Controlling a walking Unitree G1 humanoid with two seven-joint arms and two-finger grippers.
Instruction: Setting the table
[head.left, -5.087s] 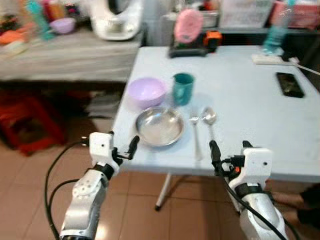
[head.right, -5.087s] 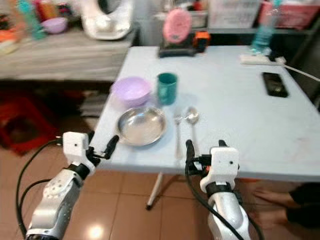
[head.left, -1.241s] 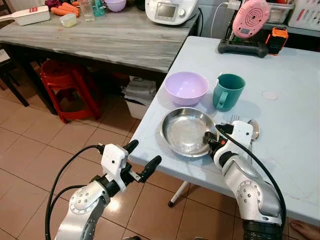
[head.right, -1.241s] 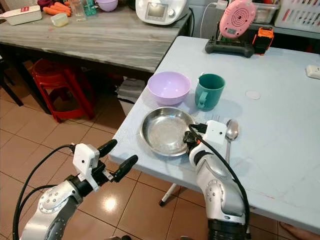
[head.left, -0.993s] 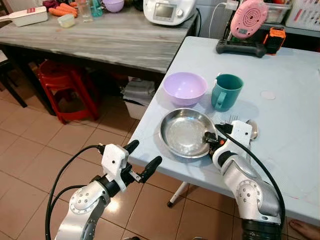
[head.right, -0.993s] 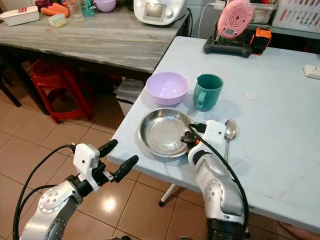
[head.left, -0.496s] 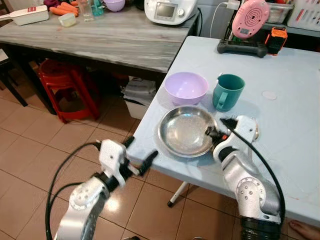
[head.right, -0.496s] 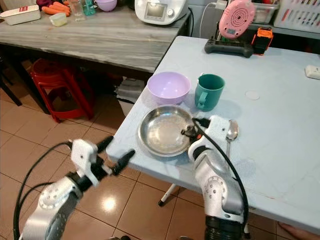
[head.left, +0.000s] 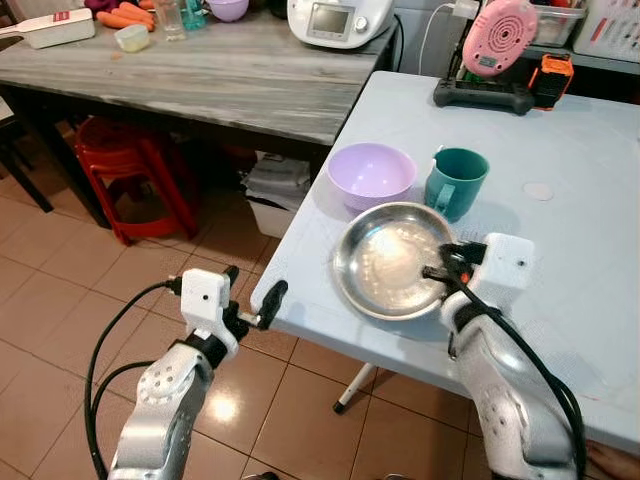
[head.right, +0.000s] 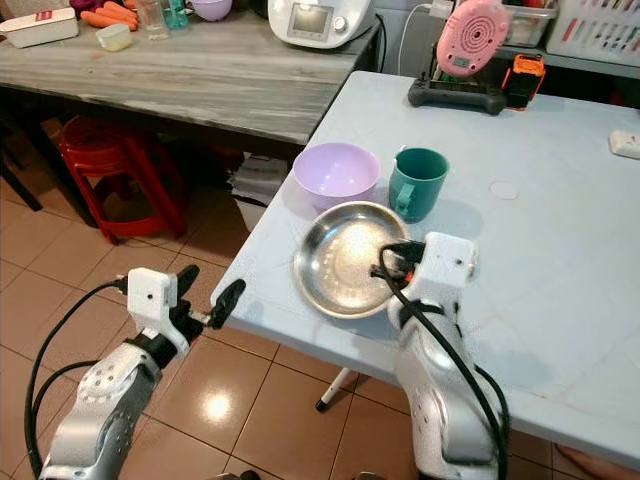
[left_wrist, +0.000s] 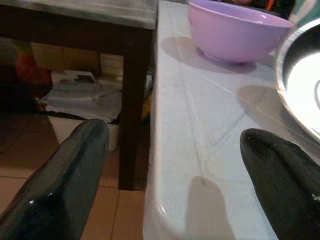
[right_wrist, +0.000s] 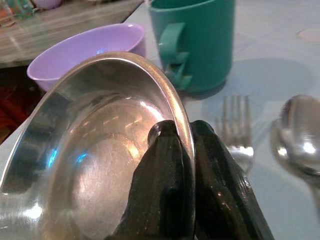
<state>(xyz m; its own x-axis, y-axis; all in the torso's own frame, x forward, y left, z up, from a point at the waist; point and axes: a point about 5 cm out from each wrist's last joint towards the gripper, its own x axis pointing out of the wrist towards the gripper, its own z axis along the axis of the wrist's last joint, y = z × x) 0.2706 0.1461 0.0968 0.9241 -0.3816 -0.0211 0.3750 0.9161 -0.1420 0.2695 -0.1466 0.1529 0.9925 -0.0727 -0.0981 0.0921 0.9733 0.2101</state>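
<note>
Right wrist view: right claw (right_wrist: 192, 145) is pinched tight on the near rim of the shallow round stainless-steel dish (right_wrist: 95, 150), one finger inside the rim, one outside. Dish sits at the front left part of the pale blue desk (head.left: 560, 180), tilted, its claw-side edge raised. Round lilac plastic bowl (head.left: 371, 174) and teal plastic mug with handle (head.left: 457, 183) stand just behind it; metal fork (right_wrist: 235, 127) and metal spoon (right_wrist: 300, 132) lie just beside it, on the mug's side.

Left claw (head.left: 250, 300) hangs spread wide and empty, off the desk's front left corner.

Judgement: dish is being repositioned by a rim grip only. Keep the lift low and the dish near level, move slowly; a thin rim pinch may slip or swing. Steer clear of mug and cutlery when setting down
</note>
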